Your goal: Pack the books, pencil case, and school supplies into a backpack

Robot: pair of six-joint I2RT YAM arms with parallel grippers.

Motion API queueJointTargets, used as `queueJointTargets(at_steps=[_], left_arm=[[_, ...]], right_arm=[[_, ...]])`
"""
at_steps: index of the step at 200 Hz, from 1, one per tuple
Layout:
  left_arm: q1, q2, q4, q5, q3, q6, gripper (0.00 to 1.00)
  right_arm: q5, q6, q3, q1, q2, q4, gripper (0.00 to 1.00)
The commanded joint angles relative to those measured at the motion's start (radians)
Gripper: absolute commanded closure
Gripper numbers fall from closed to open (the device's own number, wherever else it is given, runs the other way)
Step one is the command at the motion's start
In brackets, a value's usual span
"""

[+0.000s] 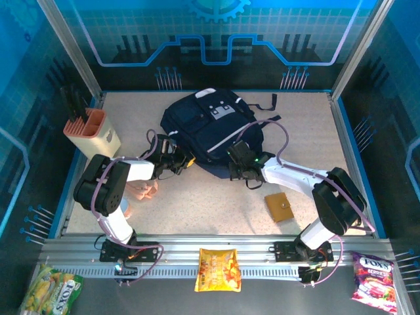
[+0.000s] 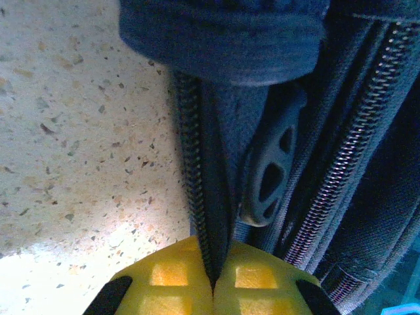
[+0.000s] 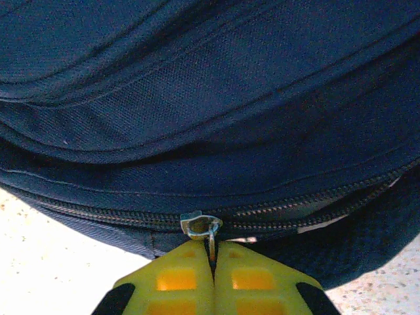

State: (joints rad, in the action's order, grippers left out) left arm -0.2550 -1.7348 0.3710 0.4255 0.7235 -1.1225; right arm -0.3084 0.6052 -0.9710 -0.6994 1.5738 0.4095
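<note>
- We see the backpack [image 1: 210,134] lying flat in the far middle of the speckled bench [image 1: 197,210], its grey-white patch facing up and its dark straps trailing to the right.
- Our left pincer [image 1: 186,161] sits at the backpack's near-left edge. In the left wrist view its yellow pads [image 2: 167,275] are pressed together on a dark strip of the bag's fabric edged with zipper teeth, so it is clenched on the backpack.
- Just right of that strip in the same view, a dark oval rubber tab [image 2: 270,172] hangs against the fabric, with a second line of zipper teeth beyond it.
- Our right pincer [image 1: 237,165] sits at the backpack's near edge, right of centre. In the right wrist view its pads [image 3: 176,279] are closed on the thin metal zipper pull [image 3: 211,244], which hangs from the silver slider [image 3: 199,225].
- Left of the slider the teeth are meshed; to its right the two rows look slightly parted.
- A tan-brown square piece [image 1: 279,206] lies flat on the bench, near our right arm and apart from the backpack.
- A peach-and-cream holder [image 1: 90,131] with black tools stands at the far-left of the bench.
- On the front rail lie a yellow snack bag [image 1: 220,269] in the middle, a pink snack bag [image 1: 373,275] at the right and a green bag [image 1: 52,289] at the left.
</note>
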Motion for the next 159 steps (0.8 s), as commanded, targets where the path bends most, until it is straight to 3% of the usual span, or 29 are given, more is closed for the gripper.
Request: queueJointTargets(at_steps=[1, 20, 55, 113, 159], left_arm=[[0.028, 0.006, -0.026, -0.016, 0.026, 0.037, 1.0], [0.032, 0.009, -0.038, -0.016, 0.03, 0.048, 1.0], [0.033, -0.005, -0.07, -0.006, 0.061, 0.079, 1.0], [0.055, -0.079, -0.286, -0.037, 0.253, 0.239, 0.95], [0.096, -0.091, -0.415, -0.114, 0.349, 0.32, 0.84]], right_arm=[[-0.146, 0.029, 0.001, 0.025, -0.048, 0.088, 1.0], [-0.203, 0.074, 0.017, 0.063, -0.084, 0.134, 1.0], [-0.163, 0.062, 0.037, 0.086, -0.116, 0.129, 1.0], [0.061, -0.124, 0.129, -0.081, -0.172, -0.103, 1.0], [0.183, -0.113, 0.054, -0.178, -0.034, -0.259, 1.0]])
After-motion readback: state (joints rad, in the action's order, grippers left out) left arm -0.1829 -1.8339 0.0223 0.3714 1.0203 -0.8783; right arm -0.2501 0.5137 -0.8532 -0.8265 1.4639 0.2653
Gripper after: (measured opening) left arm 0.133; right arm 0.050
